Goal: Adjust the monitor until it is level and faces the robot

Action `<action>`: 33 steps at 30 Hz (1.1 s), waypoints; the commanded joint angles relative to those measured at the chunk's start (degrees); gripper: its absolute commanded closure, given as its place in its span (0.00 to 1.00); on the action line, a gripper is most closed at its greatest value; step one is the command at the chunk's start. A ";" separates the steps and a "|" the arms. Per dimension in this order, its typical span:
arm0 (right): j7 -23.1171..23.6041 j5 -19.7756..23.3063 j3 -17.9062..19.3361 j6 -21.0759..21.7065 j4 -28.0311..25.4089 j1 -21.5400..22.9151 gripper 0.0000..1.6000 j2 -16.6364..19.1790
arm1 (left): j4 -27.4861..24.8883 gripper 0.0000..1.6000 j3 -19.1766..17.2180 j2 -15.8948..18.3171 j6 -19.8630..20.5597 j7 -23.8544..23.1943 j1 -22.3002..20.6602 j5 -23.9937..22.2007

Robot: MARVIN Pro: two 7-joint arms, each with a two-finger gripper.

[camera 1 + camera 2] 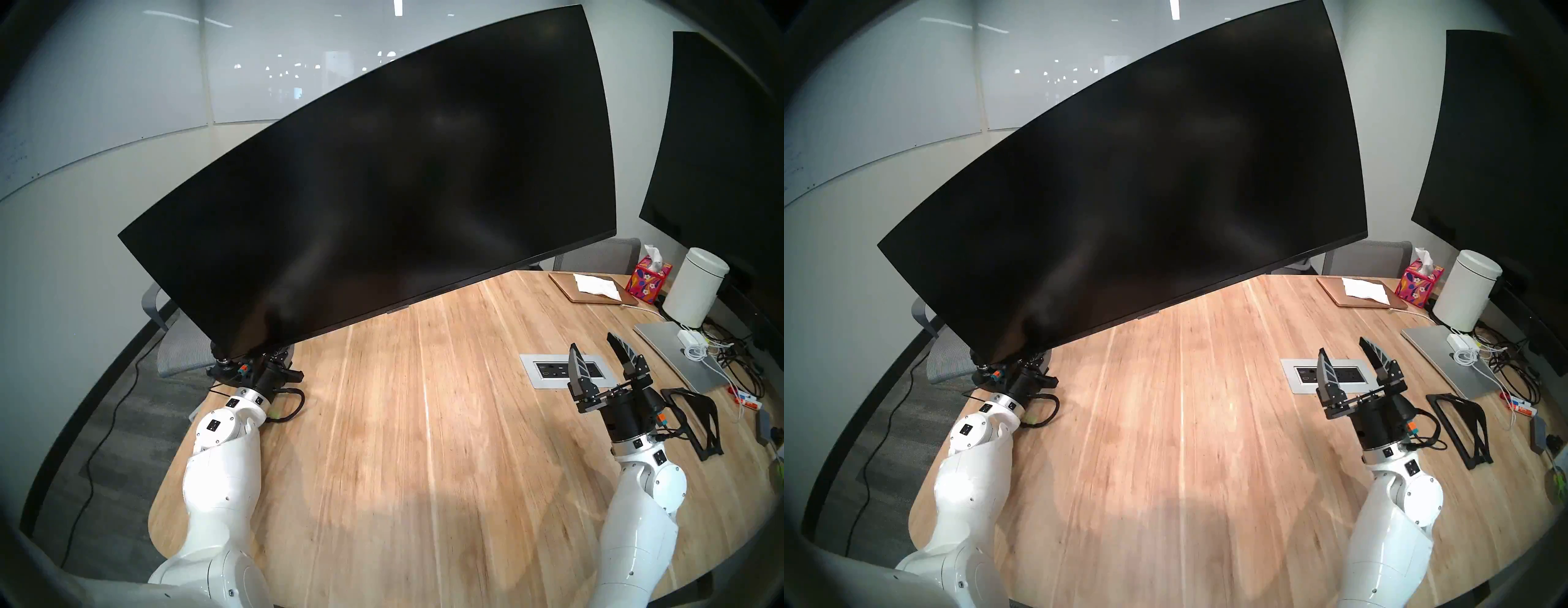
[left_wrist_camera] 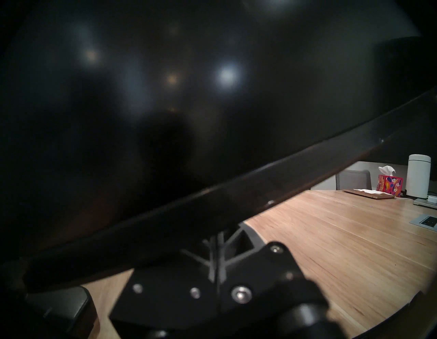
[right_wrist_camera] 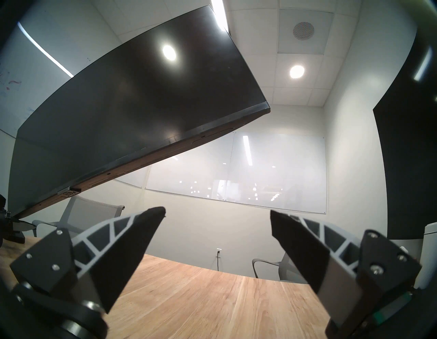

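Pale striped wood makes up the worktop (image 1: pixel 424 446), and both white arms reach out over it from the near edge. On the robot's right, the right claw (image 1: pixel 596 354) hangs above the boards with its ribbed grey fingers (image 3: pixel 132 243) spread wide apart and nothing between them, pointing up and away toward the far wall. Just past it a grey power outlet plate (image 1: pixel 564 370) is set flush into the wood, and beside the wrist lies a black wire-frame stand (image 1: pixel 695 418). On the robot's left, the left claw (image 1: pixel 271 358) is tucked under the low corner of the monitor (image 1: pixel 382 178); from the wrist view one finger (image 2: pixel 216 262) runs up against the underside of the bottom bezel, and that claw is shut, but the screen hides the tips, so I cannot tell whether it grips anything thin. That monitor, a very wide curved black screen, hangs over the far left half of the worktop, steeply tilted: its left end dips almost to the wood while its right end rises high. Farther back on the right sit a silver laptop (image 1: pixel 674 356) with a tangle of cables, a white cylinder (image 1: pixel 695 293), a bright floral tissue box (image 1: pixel 647 280) and a wooden board (image 1: pixel 594 288) with a paper on it. Behind those stands a second large black screen (image 1: pixel 729 148), and a whiteboard (image 1: pixel 106 106) lines the back wall.
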 commanded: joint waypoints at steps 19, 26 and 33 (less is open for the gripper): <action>0.13 0.50 -0.07 0.07 -1.08 0.20 0.00 -0.03 | -14.81 1.00 0.72 -3.17 -3.23 0.80 10.12 -0.49; 0.13 0.50 -0.07 0.07 -1.08 0.20 0.00 -0.03 | -19.10 1.00 2.32 -3.58 -0.80 3.35 10.74 -1.96; 0.11 0.42 -0.07 0.00 -0.97 0.25 0.00 0.00 | -22.74 1.00 3.78 -4.23 3.67 5.50 9.06 -2.90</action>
